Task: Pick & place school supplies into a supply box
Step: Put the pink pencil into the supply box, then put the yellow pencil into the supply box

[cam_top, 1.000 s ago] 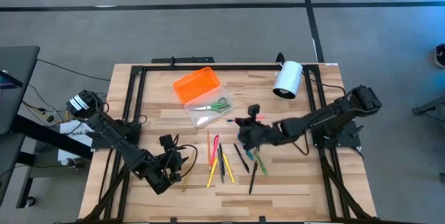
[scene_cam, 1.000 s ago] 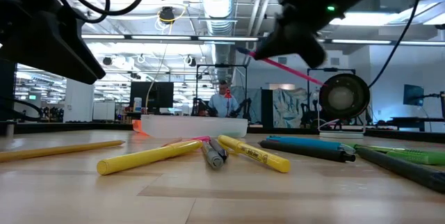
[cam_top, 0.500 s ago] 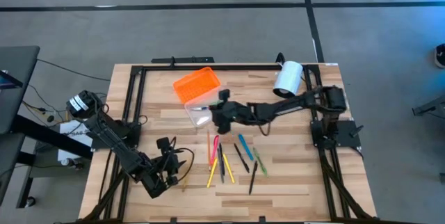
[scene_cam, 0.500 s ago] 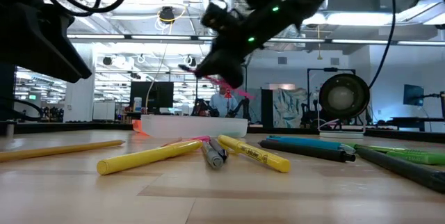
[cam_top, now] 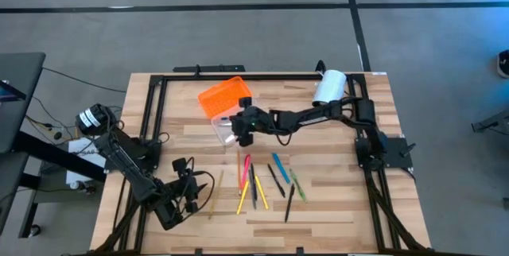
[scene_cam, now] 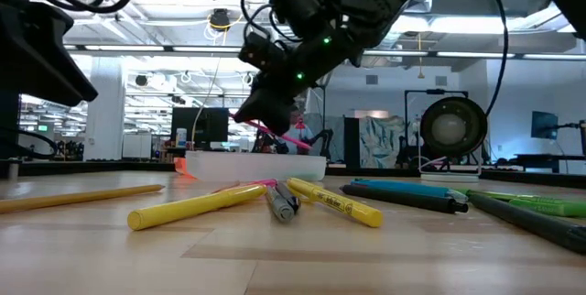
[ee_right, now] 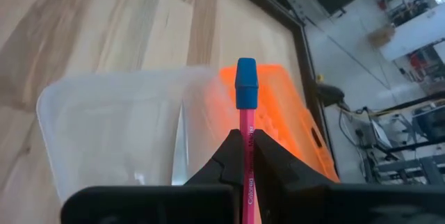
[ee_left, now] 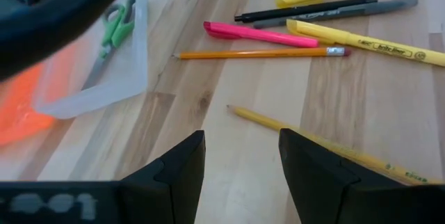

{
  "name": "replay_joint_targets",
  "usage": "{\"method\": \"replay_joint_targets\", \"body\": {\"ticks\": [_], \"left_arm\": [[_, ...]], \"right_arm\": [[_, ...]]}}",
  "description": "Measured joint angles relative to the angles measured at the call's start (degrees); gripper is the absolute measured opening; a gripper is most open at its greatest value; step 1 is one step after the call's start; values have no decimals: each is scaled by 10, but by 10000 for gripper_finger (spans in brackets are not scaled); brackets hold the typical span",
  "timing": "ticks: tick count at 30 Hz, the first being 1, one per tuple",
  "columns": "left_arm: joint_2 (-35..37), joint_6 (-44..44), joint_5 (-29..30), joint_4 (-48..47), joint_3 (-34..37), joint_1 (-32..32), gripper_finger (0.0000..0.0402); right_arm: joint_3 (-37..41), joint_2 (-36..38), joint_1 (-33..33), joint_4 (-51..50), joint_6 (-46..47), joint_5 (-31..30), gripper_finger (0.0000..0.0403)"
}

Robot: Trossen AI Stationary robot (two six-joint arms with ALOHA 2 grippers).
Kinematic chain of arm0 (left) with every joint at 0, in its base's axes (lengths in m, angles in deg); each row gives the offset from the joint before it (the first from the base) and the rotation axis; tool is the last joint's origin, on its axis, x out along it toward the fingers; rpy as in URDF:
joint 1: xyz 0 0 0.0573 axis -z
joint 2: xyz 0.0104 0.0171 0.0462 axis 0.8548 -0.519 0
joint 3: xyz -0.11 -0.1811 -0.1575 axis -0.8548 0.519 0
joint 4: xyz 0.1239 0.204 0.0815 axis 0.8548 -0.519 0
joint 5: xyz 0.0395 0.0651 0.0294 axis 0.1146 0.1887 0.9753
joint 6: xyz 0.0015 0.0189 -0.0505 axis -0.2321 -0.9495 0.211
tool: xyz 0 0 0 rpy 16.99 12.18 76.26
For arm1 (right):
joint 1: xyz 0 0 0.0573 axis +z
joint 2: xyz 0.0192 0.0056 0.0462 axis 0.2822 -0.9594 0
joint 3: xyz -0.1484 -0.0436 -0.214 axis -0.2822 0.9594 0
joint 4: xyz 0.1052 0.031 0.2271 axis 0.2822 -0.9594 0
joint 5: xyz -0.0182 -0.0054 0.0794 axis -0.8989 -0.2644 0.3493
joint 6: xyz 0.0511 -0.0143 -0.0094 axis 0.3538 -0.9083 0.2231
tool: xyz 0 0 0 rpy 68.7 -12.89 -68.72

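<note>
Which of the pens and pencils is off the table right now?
The pink pencil with the blue eraser, pinched in the right gripper above the clear plastic case; the others lie flat.

The left gripper (ee_left: 240, 172) hung over the wooden counter (ee_left: 278, 99) with its two dark fingers (ee_left: 174, 172) spread apart and nothing between them. Just beyond the fingertips lay a yellow pencil (ee_left: 306, 142). Farther on lay an orange pencil (ee_left: 261, 53), a pink pen (ee_left: 259, 35), a yellow pen (ee_left: 365, 42) and a black pen (ee_left: 306, 10). Green-handled scissors (ee_left: 111, 36) rested in the clear base (ee_left: 97, 88), beside the orange lid (ee_left: 24, 109).
</note>
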Motion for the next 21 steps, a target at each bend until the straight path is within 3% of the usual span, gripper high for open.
{"method": "replay_joint_targets", "body": {"ticks": [21], "left_arm": [[0, 11, 4, 2, 0, 1, 177]], "right_arm": [[-2, 0, -13, -9, 51, 14, 93]]}}
